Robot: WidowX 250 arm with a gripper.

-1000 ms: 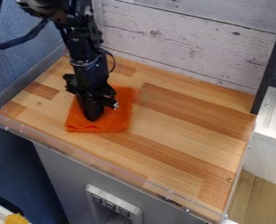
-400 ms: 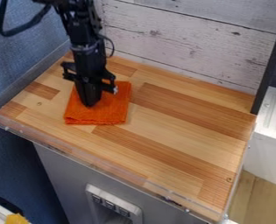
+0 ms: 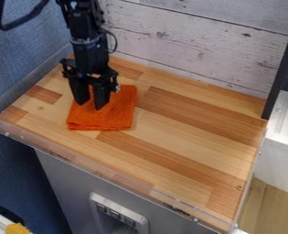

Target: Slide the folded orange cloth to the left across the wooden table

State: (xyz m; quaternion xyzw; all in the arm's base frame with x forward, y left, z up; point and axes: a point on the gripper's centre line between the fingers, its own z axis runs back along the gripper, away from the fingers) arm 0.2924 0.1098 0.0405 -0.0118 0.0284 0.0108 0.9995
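"Where was the orange cloth point(image 3: 104, 119)?"

"Folded flat towards ten o'clock on the wooden counter point(image 3: 183, 151); the gripper point(image 3: 90, 105) stood over it, fingers parted, gripping nothing."

"And its handling?"

"Light, soft, floppy, I judged; its layered six o'clock edge offered the surest pinch."

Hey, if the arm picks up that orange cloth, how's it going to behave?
The orange cloth will probably droop and fold around the fingers, since it looks like soft fabric with rounded folded edges. It's likely light for its size, being thin and flat. It lies in stacked layers, so pinching only the top one might make it unfold.
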